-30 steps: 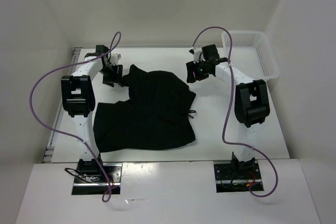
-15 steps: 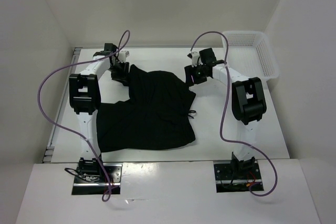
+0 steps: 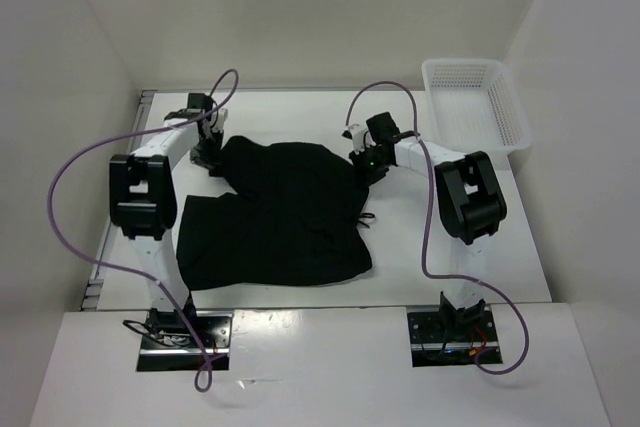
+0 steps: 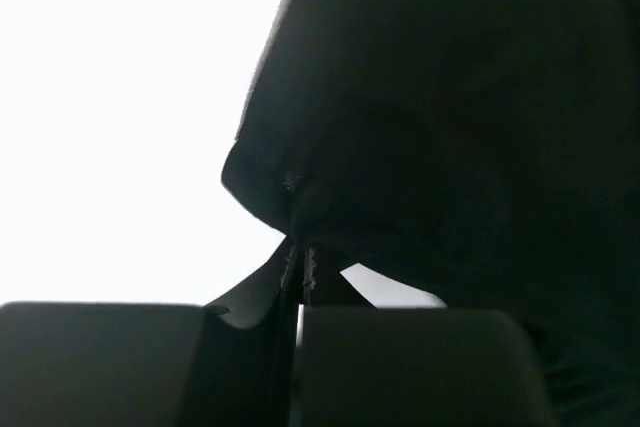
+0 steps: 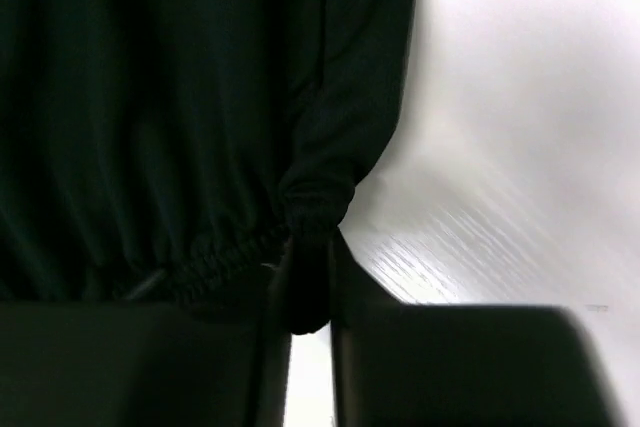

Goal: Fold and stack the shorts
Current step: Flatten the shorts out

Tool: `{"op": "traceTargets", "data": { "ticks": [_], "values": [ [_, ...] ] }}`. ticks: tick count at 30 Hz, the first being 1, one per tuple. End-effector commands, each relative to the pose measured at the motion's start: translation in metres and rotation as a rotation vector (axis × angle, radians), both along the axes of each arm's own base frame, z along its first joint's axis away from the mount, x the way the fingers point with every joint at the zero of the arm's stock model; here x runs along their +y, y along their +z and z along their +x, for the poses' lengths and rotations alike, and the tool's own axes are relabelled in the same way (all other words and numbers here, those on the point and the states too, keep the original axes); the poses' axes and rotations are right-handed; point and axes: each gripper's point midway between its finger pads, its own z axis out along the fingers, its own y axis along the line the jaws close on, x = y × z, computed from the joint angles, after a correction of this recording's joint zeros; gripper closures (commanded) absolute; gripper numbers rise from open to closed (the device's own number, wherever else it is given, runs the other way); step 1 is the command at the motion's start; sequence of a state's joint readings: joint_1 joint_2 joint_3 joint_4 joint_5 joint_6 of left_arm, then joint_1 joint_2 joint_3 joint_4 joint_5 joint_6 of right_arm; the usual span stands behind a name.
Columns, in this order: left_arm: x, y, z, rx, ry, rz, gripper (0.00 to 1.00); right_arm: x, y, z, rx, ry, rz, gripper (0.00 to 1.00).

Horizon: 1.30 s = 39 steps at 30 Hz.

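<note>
The black shorts [image 3: 285,212] lie spread out in the middle of the white table, not yet folded. At the far left corner of the shorts, my left gripper [image 3: 212,155] is down on the table. In the left wrist view its jaws [image 4: 300,265] are pressed together on a thin point of the black cloth [image 4: 450,127]. My right gripper [image 3: 362,163] is at the far right corner. The right wrist view shows its jaws [image 5: 310,282] shut on a bunched end of the gathered waistband [image 5: 215,252].
A white mesh basket [image 3: 478,102] stands at the back right corner of the table. Purple cables loop over both arms. White walls close in the table at the left, back and right. A drawstring end [image 3: 366,215] sticks out at the shorts' right edge.
Both grippers moved in to the far corners of the shorts and closed on the cloth. The far left corner of the shorts now reaches further left.
</note>
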<state>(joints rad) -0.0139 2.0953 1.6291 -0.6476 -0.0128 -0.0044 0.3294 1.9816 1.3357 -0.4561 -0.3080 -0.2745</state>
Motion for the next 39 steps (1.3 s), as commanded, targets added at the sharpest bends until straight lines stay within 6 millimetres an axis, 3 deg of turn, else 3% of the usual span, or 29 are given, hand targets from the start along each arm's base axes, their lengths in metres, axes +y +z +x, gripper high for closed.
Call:
{"op": "traceTargets", "data": {
  "ticks": [1, 4, 5, 7, 8, 9, 12, 14, 16, 17, 18, 19, 20, 21, 22, 24, 25, 28, 36, 38, 39],
  "values": [
    [0.057, 0.040, -0.034, -0.075, 0.131, 0.272, 1.00, -0.002, -0.009, -0.008, -0.006, 0.003, -0.065, 0.93],
    [0.068, 0.034, -0.063, -0.031, 0.153, 0.339, 1.00, 0.008, -0.003, 0.012, -0.055, 0.006, -0.056, 0.97],
    [0.072, 0.023, -0.078, 0.008, 0.157, 0.342, 0.98, 0.009, 0.000, 0.021, -0.075, -0.001, -0.062, 0.97],
    [0.075, 0.016, -0.092, 0.040, 0.157, 0.358, 0.90, 0.011, 0.006, 0.033, -0.105, -0.008, -0.061, 0.97],
    [0.075, 0.011, -0.099, 0.066, 0.152, 0.360, 0.83, 0.013, 0.010, 0.037, -0.118, -0.009, -0.056, 0.97],
    [0.075, 0.011, -0.105, 0.081, 0.149, 0.361, 0.64, 0.019, 0.014, 0.043, -0.144, 0.023, -0.060, 0.97],
    [0.055, 0.008, -0.126, 0.182, 0.096, 0.255, 0.41, 0.029, 0.022, 0.047, -0.181, 0.066, -0.068, 0.97],
    [0.045, 0.035, -0.100, 0.101, 0.092, 0.166, 0.36, 0.035, 0.025, 0.047, -0.196, 0.089, -0.070, 0.97],
    [0.048, 0.056, -0.073, 0.029, 0.109, 0.103, 0.31, 0.038, 0.029, 0.047, -0.213, 0.104, -0.078, 0.97],
    [0.042, 0.083, -0.045, -0.064, 0.095, 0.039, 0.29, 0.037, 0.029, 0.047, -0.217, 0.112, -0.081, 0.98],
    [0.042, 0.092, -0.030, -0.105, 0.093, 0.007, 0.29, 0.041, 0.029, 0.045, -0.221, 0.128, -0.084, 0.98],
    [0.038, 0.084, -0.018, -0.096, 0.081, -0.020, 0.29, 0.041, 0.034, 0.046, -0.230, 0.128, -0.080, 0.98],
    [0.036, 0.094, -0.001, -0.135, 0.073, -0.034, 0.29, 0.040, 0.033, 0.044, -0.225, 0.137, -0.088, 0.98],
    [0.026, 0.089, 0.007, -0.128, 0.050, -0.036, 0.29, 0.039, 0.033, 0.045, -0.228, 0.132, -0.096, 1.00],
    [0.020, 0.067, 0.011, -0.083, 0.037, -0.038, 0.29, 0.043, 0.033, 0.043, -0.233, 0.150, -0.099, 1.00],
    [0.004, 0.052, 0.019, -0.059, 0.002, -0.039, 0.29, 0.042, 0.037, 0.044, -0.244, 0.145, -0.103, 1.00],
    [-0.002, 0.032, 0.020, -0.017, -0.009, -0.040, 0.29, 0.046, 0.037, 0.042, -0.249, 0.164, -0.106, 1.00],
    [-0.012, 0.003, 0.022, 0.044, -0.028, -0.005, 0.28, 0.049, 0.037, 0.041, -0.256, 0.178, -0.118, 1.00],
    [-0.016, -0.016, 0.016, 0.102, -0.036, -0.027, 0.28, 0.046, 0.041, 0.043, -0.275, 0.175, -0.136, 1.00],
    [-0.016, -0.025, 0.012, 0.125, -0.036, -0.026, 0.32, 0.046, 0.041, 0.043, -0.275, 0.175, -0.136, 1.00],
    [-0.016, -0.030, 0.011, 0.137, -0.036, -0.026, 0.43, 0.046, 0.041, 0.043, -0.275, 0.175, -0.136, 1.00]
  ]
}}
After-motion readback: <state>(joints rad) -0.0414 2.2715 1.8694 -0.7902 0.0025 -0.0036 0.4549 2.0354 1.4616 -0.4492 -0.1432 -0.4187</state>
